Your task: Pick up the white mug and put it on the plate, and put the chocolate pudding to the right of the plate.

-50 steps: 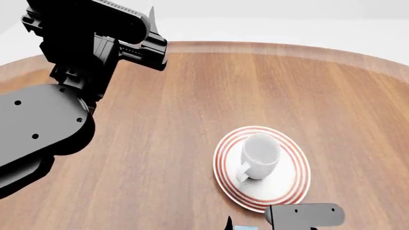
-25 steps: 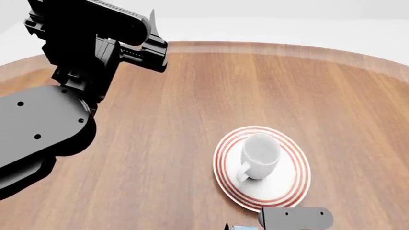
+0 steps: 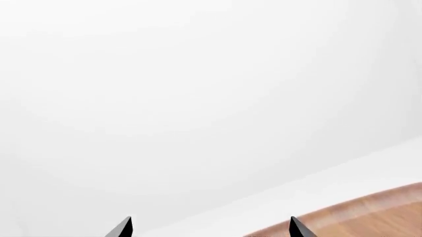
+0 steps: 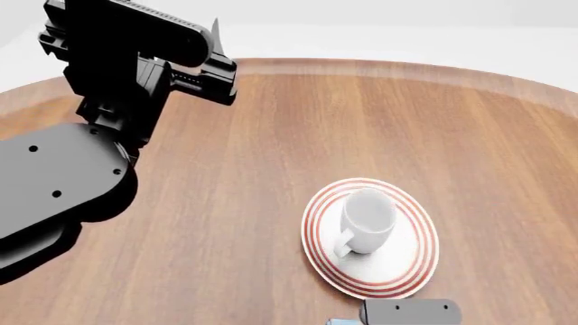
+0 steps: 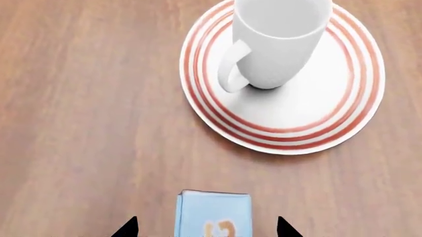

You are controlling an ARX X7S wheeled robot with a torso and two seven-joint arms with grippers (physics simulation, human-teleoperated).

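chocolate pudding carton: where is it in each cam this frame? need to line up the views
Left wrist view: not in it; only blank background and a table edge.
Head view: the chocolate pudding is a blue sliver at the bottom edge, just below the plate.
Right wrist view: bottom centre, between the fingertips.
Shared landmark: the red-ringed plate with the white mug on it.

I'm seeing the white mug [image 4: 366,221] sitting upright on the plate [image 4: 403,266], with the chocolate pudding [image 5: 213,213] lying before it on the table [image 4: 271,169].
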